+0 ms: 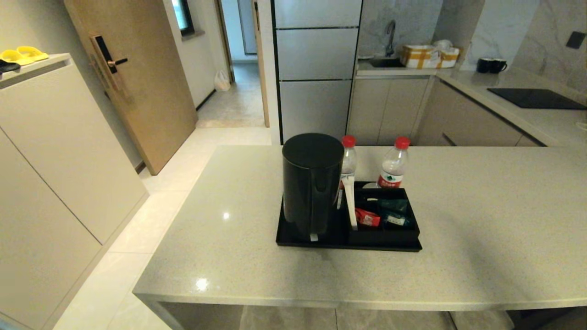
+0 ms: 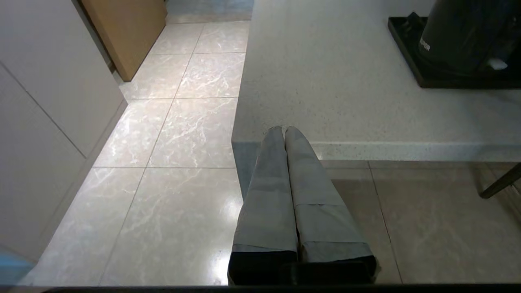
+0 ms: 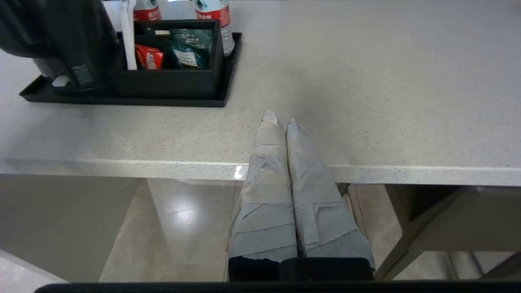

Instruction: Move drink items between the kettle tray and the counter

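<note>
A tall matte black kettle stands on the left side of the black kettle tray, which rests mid-counter. Two clear water bottles with red caps stand at the tray's far side, one behind the white divider strip and one further right. Neither arm shows in the head view. My left gripper is shut and empty, held off the counter's near left corner. My right gripper is shut and empty at the counter's near edge, right of the tray.
Red and green sachets fill the tray's boxed compartment. Far off are a sink worktop with a box, two black mugs and a black hob panel. Cabinets and a wooden door stand to the left.
</note>
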